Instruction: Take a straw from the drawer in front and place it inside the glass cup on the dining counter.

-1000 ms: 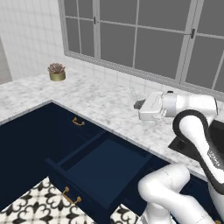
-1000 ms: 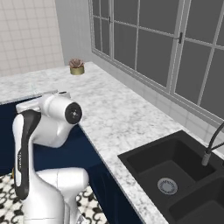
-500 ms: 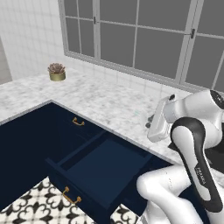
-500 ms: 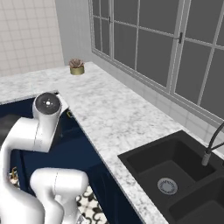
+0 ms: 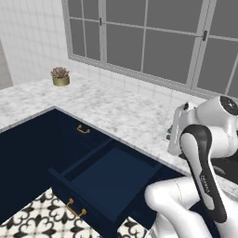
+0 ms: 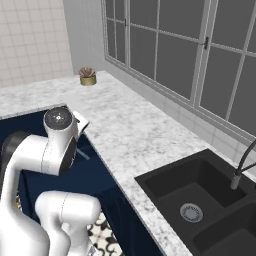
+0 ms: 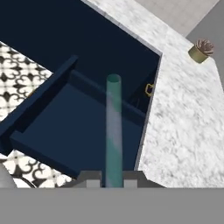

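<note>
With straw (image 7: 114,131) pinched upright in gripper (image 7: 113,178) over open drawer (image 5: 109,179) at 9 o'clock: carry step; next, reach glass cup.

The straw (image 7: 113,131) runs down between the grey finger pads at the hand view's bottom, so the claw's (image 7: 113,181) hold on it can be seen; the drawer's (image 5: 104,183) inside looks dark.

The arm (image 5: 204,153) is built of glossy white rounded shells joined by dark, near-black segments, and 1 such dark band down the forearm carries small pale lettering too small to read. In the right base view, a round grey cap (image 6: 59,117) with a small centre mark closes 1 joint.
</note>
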